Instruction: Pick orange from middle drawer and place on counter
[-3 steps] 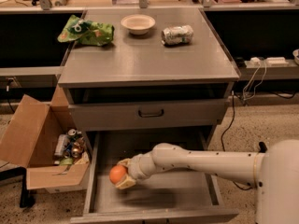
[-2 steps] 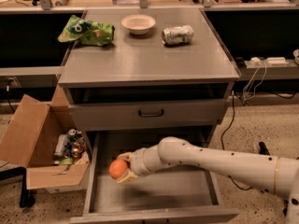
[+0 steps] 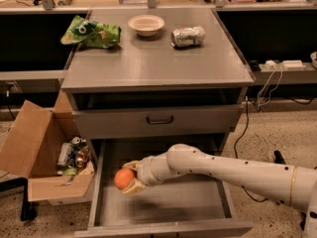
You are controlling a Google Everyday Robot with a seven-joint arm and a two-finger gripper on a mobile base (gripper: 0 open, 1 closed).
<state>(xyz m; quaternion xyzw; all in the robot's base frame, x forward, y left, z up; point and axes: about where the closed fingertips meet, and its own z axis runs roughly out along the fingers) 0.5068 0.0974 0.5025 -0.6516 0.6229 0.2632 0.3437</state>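
The grasp looks done: the gripper (image 3: 129, 178) is closed around the orange (image 3: 123, 178), one finger above it and one below. The fruit sits at the left side of the open middle drawer (image 3: 168, 205), apparently just off the floor (hard to be sure from this angle). What remains is lifting it out past the shut upper drawer and setting it on the counter (image 3: 158, 61), which has free room in front of the bowl (image 3: 146, 25) and the can (image 3: 188, 36). The orange is small, round, smooth and bright.
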